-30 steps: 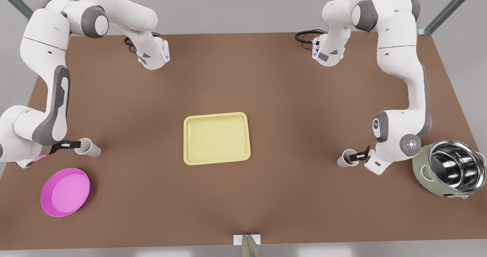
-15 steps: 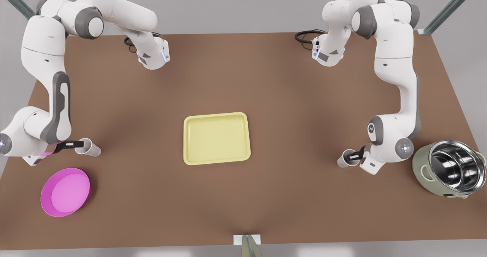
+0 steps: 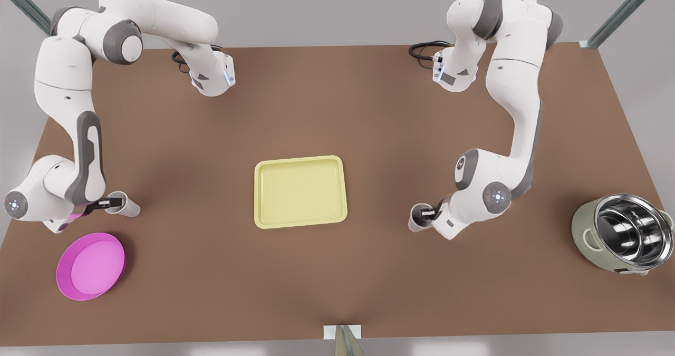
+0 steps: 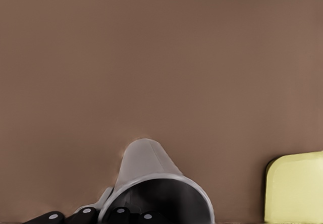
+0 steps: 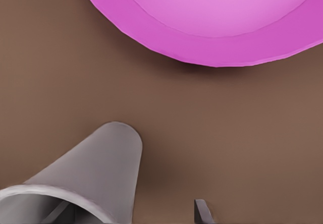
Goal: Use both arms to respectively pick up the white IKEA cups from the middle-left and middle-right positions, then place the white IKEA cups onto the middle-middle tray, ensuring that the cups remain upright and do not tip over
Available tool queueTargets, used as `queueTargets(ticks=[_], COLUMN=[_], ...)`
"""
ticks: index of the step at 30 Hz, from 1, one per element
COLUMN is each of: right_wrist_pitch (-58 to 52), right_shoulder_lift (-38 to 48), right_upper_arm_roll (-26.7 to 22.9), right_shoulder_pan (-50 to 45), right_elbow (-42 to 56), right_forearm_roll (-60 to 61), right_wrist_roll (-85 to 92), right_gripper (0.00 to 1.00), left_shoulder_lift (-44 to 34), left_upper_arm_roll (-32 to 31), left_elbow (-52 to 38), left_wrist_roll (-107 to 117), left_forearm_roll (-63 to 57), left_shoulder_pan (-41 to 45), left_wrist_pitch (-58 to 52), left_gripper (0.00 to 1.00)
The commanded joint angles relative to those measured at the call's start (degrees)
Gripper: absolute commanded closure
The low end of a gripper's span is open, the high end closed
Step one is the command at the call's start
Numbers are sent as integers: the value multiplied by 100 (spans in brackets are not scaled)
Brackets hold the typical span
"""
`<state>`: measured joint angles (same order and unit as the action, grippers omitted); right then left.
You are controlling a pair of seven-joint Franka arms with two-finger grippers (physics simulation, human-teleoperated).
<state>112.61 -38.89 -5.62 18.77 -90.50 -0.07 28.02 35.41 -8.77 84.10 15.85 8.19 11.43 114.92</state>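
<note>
In the front view the brown table has wide bare stretches on every side of the pale yellow tray, which lies flat at the middle with nothing on it. At the front view's right, the left gripper is closed on the rim of the pot-side cup, which sits upright between the tray's edge and the green steel-lined pot, nearer the tray, with open table on both sides. At the front view's left, the right gripper reaches level to the dish-side cup, which stands upright near the table's edge, just beyond the magenta dish and well apart from the tray. In the left wrist view the black fingers clamp the pot-side cup's rim at the mouth, its tapered white wall running away over bare brown surface, and a rounded corner of the tray lies off to the side with a clear strip between. In the right wrist view one dark fingertip stands outside the dish-side cup with brown table showing between it and the wall; a dim shape inside the mouth is probably the other finger, so the jaws look spread astride the wall without pinching it. The dish's pink rim curves close beyond the cup, not touching it.
</note>
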Motion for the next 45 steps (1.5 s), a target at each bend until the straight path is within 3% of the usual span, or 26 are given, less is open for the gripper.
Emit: queueTargets(ticks=[1,6,9,12,16,18,20,25,29,35,36,37,41,42,43,44,45], right_wrist_pitch=[86,24,-2,-327,-688,-670,-582,340,604,868,877,938,1009,1017,1017,1017,1017], right_shoulder_lift=[-13,-49,-49,31,294,285,233,162,-119,-13,39,57,66,57,66,74,75], right_upper_arm_roll=[0,53,114,211,1423,1722,1722,1722,1723,1714,1714,1714,1679,1679,1679,1679,1679], right_shoulder_pan=[-5,-14,-22,-31,-251,-628,-1244,-2553,-3318,-3679,-3679,-3679,-3635,-3626,-3626,-3626,-3617], right_elbow=[6,50,50,50,103,279,551,727,1043,349,261,191,6,6,-2,-2,6], right_forearm_roll=[51,42,42,235,279,279,481,604,771,727,736,736,727,727,727,727,727], right_wrist_roll=[318,327,327,467,415,406,388,-2617,-4032,-4138,-4138,-4138,-4129,-4129,-4129,-4129,-4129], right_gripper=[16,63,78,79,79,79,79,79,79,79,79,79,79,79,79,74,16], left_shoulder_lift=[1,282,413,528,695,730,827,994,1117,1205,1222,1231,1284,1275,1275,1275,1249], left_upper_arm_roll=[-90,-90,-239,-424,-495,-495,-495,-512,-530,-530,-530,-530,-530,-530,-530,-530,-530], left_elbow=[-34,-561,-561,-553,-552,-552,-552,-544,-544,-517,-517,-517,-517,-517,-517,-517,-517], left_wrist_roll=[3002,4312,4831,5077,5306,5429,5455,5455,5455,5437,5437,5411,5402,5402,5402,5411,5420], left_forearm_roll=[-46,-37,-28,-28,-11,-28,-28,-28,-37,-46,-46,-89,-116,-116,-116,-116,-107], left_shoulder_pan=[298,1072,1195,1283,1599,1678,1766,1801,1907,1969,1969,1969,1969,1969,1977,1977,1960], left_wrist_pitch=[-357,-348,249,645,1199,1331,1489,1656,1717,1762,1762,1762,1779,1779,1779,1779,1770], left_gripper=[79,79,79,79,79,79,79,79,79,79,77,67,62,55,41,35,21])
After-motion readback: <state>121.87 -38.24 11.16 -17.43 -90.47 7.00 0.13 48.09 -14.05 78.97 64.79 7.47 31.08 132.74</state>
